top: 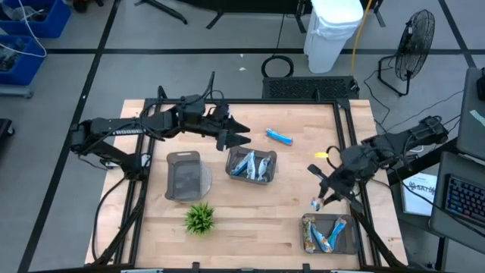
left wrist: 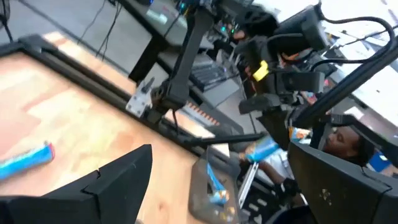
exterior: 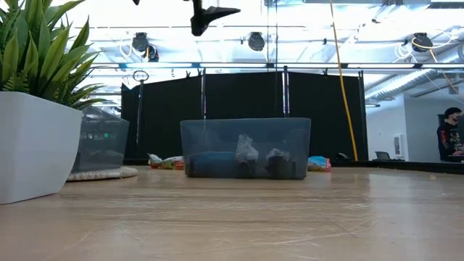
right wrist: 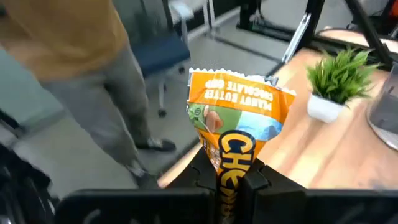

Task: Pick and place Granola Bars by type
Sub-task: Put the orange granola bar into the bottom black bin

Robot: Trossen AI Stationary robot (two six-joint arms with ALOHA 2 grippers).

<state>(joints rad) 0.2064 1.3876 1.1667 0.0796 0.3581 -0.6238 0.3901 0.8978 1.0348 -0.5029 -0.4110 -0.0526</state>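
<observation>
Right gripper (top: 324, 199) pinches my orange-and-blue granola bar (right wrist: 233, 124) by one end, at twelve o'clock of its tray (top: 307, 236). Such a thin grip could let it swing and miss.

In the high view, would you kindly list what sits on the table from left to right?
Empty tray → plant → middle tray → loose blue bar → right tray.

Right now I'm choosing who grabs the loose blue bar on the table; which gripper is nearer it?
Left. The left gripper hovers high up, to the left of the blue bar; the right gripper is farther off, holding an orange bar.
</observation>
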